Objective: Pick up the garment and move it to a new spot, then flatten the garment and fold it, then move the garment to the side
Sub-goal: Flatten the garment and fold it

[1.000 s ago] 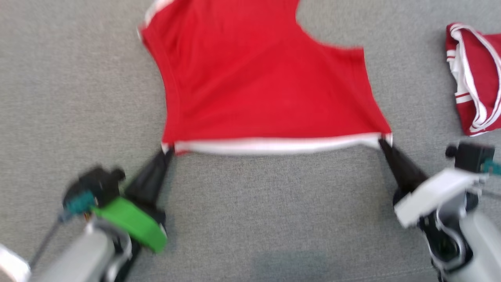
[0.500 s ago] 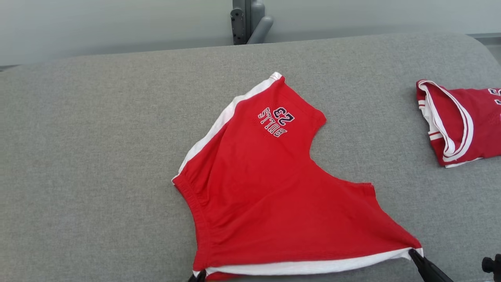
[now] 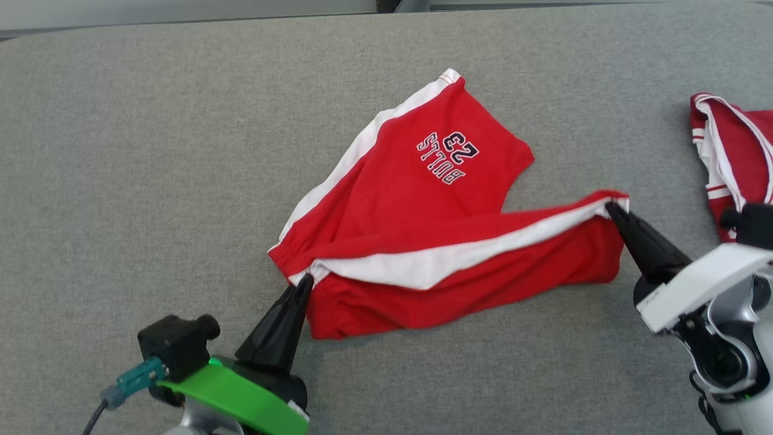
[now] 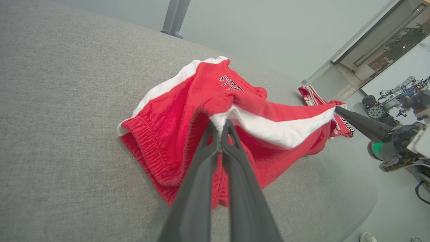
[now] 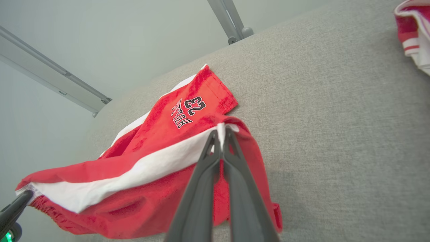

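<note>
I judged the fold half done: my left gripper and right gripper were each clenched on a corner of the red shorts, mid-table, with the final shift aside outstanding.

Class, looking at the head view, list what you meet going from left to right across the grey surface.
left gripper → red shorts → right gripper → second red garment, at the right edge
</note>
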Robot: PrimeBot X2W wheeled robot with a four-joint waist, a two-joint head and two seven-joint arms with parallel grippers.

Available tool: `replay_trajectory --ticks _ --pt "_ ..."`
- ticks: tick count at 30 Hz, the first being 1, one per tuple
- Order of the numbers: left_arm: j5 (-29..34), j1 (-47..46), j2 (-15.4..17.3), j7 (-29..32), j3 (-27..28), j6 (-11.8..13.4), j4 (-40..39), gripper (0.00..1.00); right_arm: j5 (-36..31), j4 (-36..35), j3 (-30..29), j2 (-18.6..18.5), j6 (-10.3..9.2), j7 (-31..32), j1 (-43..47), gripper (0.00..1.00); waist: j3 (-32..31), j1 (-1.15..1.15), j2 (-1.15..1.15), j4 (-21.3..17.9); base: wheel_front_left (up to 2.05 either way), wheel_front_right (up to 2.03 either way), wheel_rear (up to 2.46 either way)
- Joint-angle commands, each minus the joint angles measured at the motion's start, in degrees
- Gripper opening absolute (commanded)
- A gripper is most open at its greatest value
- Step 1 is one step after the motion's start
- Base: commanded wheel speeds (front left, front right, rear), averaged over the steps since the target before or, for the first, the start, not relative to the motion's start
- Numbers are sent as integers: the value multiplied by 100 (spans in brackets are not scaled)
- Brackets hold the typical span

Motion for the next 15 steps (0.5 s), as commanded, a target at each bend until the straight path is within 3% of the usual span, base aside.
replay_trajectory --ticks 1,15 --pt "-23 -206 -71 40 65 6 79 0 -35 134 29 34 1 48 -295 0 499 0 0 366 0 0 0" --pt "25 -1816 -726 329 147 -90 1021 0 -492 1983 420 -11 1 508 -3269 0 1123 0 0 1038 0 0 0"
